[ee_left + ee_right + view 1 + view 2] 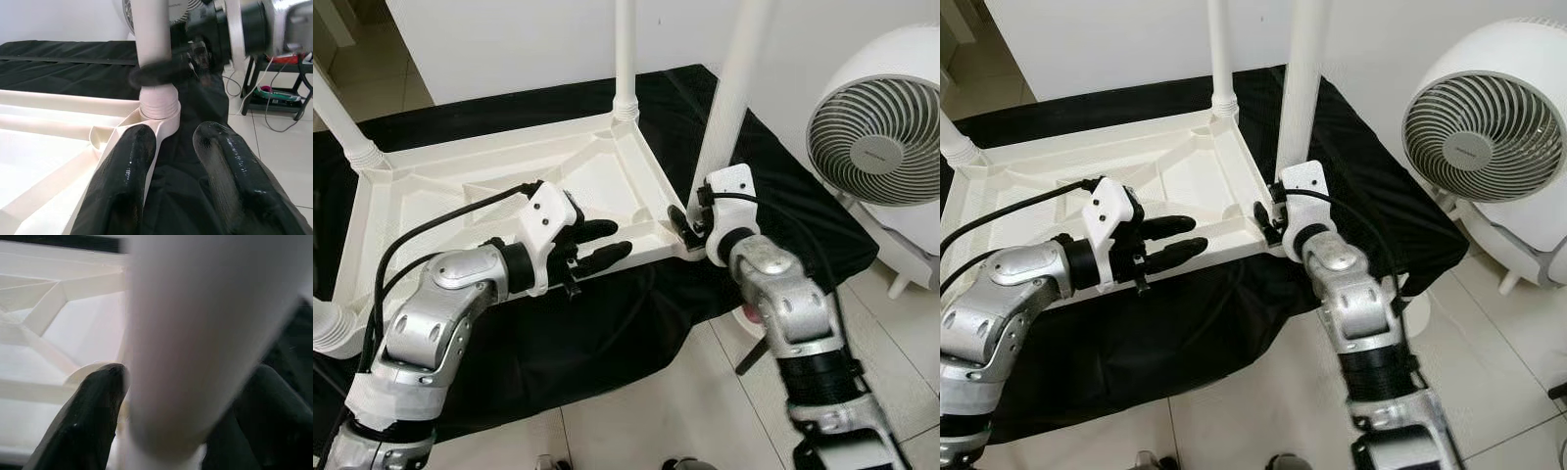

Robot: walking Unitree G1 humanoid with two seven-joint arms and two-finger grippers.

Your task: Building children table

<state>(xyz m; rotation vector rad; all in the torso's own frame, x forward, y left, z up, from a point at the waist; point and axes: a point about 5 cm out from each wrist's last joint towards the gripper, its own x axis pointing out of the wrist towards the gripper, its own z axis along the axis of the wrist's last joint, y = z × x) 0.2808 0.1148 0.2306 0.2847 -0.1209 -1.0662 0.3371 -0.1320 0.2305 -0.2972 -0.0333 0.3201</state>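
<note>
- Nearest to me: pale tiled floor (pixel 636 421) w/ grey grout lines, running under the front edge of a black cloth (pixel 607 333) draped over a raised table.
- My left gripper (pixel 597 245) hovers over the near edge of the upside-down white plastic children's table top (pixel 431 186); fingers spread apart, nothing between them. Left wrist cam: one finger (pixel 127 181) over the white rim, the other over the cloth.
- My right gripper (pixel 683 227) is clenched around the base of the near-right white plastic table leg (pixel 729 98), right at the corner socket. Right wrist cam: a black finger (pixel 83 421) on each side of the tube, pressed against it.
- Table top lies ribbed underside up on the cloth; leg in my grip stands upright in its corner.
- Further back: second upright white leg (pixel 626 54) in the far-right corner; another leg (pixel 337 117) at the far-left corner, tilted outward; a fourth (pixel 328 328) at the near-left corner, cut off by frame edge.
- Right of the cloth: round white floor fan (pixel 876 127) w/ spiral grille, standing on the tile.
- Behind everything: plain white wall (pixel 509 39).
</note>
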